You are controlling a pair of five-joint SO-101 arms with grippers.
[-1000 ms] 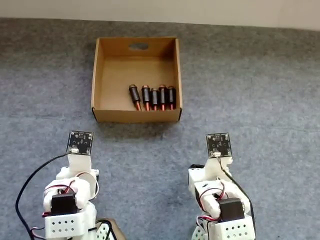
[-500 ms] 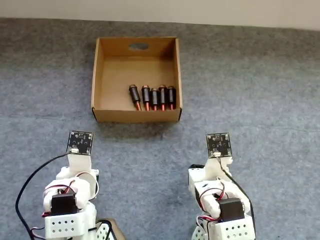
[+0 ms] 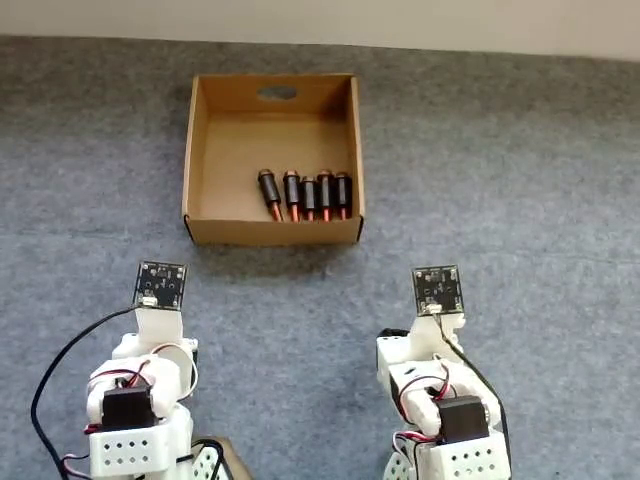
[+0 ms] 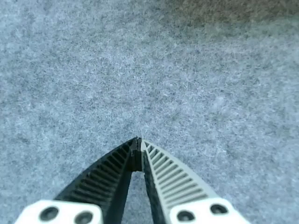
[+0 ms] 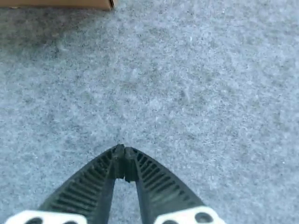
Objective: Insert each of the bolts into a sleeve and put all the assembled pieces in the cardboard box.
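From the high view I am looking down on the cardboard box (image 3: 235,150), which is sitting on the grey-covered desk (image 3: 520,180) ahead of both arms, with the oval handle cut-out (image 3: 277,94) in its far wall. Five assembled pieces (image 3: 308,195) are lying inside it, side by side in a row. Each is showing a black sleeve with a copper-coloured bolt end pointing toward the near wall. The row is resting in the near right part of the box floor, and the rightmost piece is lying just beside the right wall.

The left arm (image 3: 140,400) and the right arm (image 3: 440,400) are sitting folded back at the near edge, well apart from the box and from each other.

In the left wrist view, the left end effector (image 4: 138,143) is hanging over bare grey covering, clenched, with its fingertips meeting and nothing between them. In the right wrist view, the right end effector (image 5: 122,150) is likewise clenched on nothing, its tips touching above the covering, while a corner of the cardboard box (image 5: 56,3) is showing farther off.
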